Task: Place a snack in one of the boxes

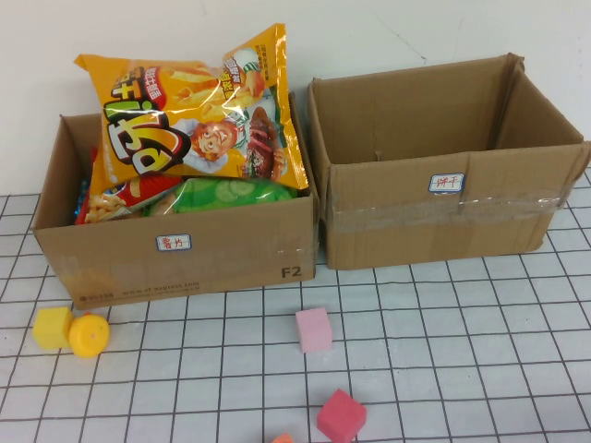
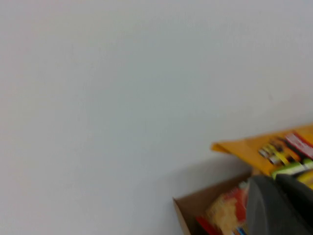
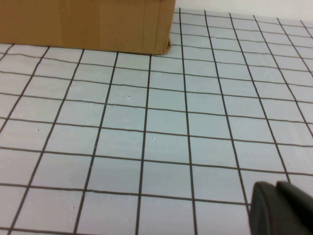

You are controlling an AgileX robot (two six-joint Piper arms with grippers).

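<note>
Looking largest first: your left box (image 1: 175, 254) already carries the yellow snack bag (image 1: 199, 115) propped atop other packets; right box (image 1: 443, 175) looks empty. So the task reads done, retreat left. Left gripper (image 2: 281, 205), back from that box, is closed, apparently holding nothing. Right gripper (image 3: 283, 208) parked low over the grid mat (image 3: 156, 132), also closed

The light is bright, even and soft. The cardboard boxes (image 1: 175, 254) throw only faint shadows on the grid table (image 1: 443, 351). The yellow snack bag (image 1: 199, 115) has small shine. The left wrist view is blurred, and dark shapes at both wrist views' edges are unsharp.
</note>
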